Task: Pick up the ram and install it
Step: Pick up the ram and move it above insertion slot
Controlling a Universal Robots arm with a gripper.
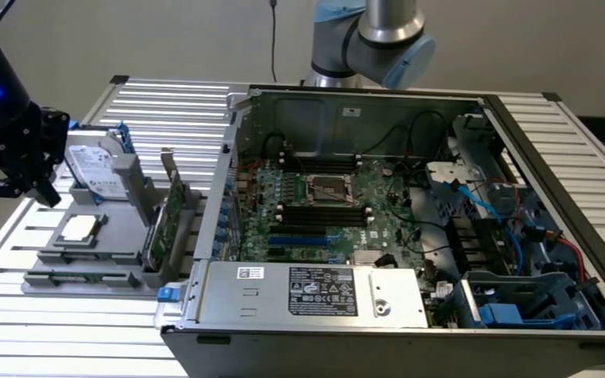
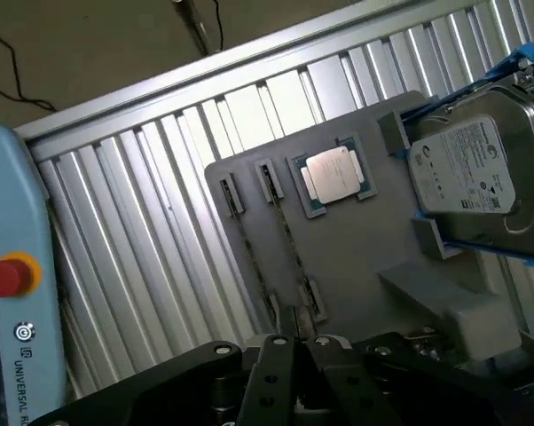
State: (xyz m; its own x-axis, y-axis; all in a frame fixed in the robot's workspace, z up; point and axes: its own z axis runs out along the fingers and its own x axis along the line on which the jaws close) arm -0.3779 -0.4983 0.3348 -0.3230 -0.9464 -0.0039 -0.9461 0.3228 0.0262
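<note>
Green circuit board, seen edge-on as a long thin strip: ram [image 2: 289,235], standing on its long edge in a groove of the grey holder [image 2: 365,257], straight below the gripper [image 2: 295,351], near end just under the fingertips. Alongside, parallel and close, a second stick [image 2: 246,240] of the same kind in its own groove. Black fingers pressed together, pinching nothing, hovering over the gap between the two near ends and touching neither.

Probably very light and stiff along its length, yet thin enough to flex or crack if twisted. Chips and contact edge likely delicate, faces smooth and a little slippery. Best taken, by this reckoning, across the two flat faces near mid-length, high on the exposed top edge, clear of the end supports and of the contacts down in the groove, with a gentle squeeze only.

Further out from the fingertips on the same holder, a processor [image 2: 331,176], then a hard drive [image 2: 467,169] in blue clips [image 2: 520,64]. Under everything, a slatted table [image 2: 160,231]. Off to one side of the gripper, a pendant [image 2: 10,222] with a red button. Well away, past an upright expansion card [image 1: 166,220], an open computer case [image 1: 234,142] with its motherboard [image 1: 324,205].
</note>
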